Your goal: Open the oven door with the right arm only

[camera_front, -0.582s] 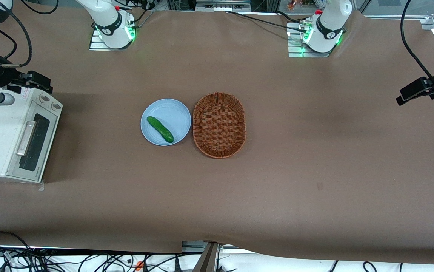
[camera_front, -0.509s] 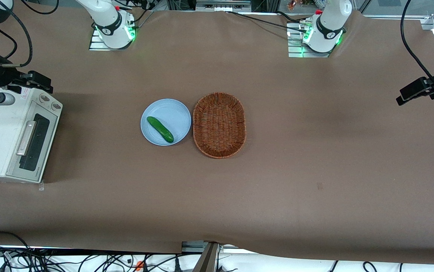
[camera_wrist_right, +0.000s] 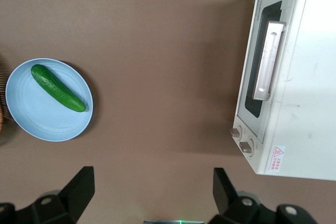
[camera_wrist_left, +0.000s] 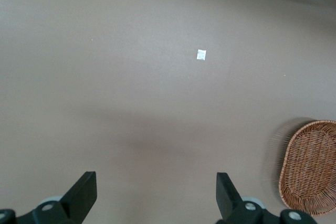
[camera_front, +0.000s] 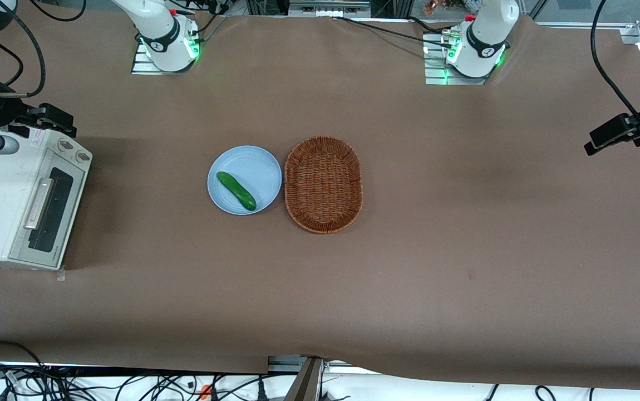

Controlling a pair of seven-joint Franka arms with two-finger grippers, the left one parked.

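Gripper (camera_front: 47,117) open; cucumber (camera_front: 236,190) on plate (camera_front: 259,164).

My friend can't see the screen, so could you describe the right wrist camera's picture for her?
A cream toaster oven with its oven door shut sits on a brown table. Nearby, a cucumber lies on a blue plate. The open end effector hangs above the table, touching nothing.

Brushed-metal handle (camera_wrist_right: 268,60) on glossy dark glass oven door (camera_wrist_right: 261,61); matt brown table cover (camera_front: 464,223); woven wicker basket (camera_front: 324,184)
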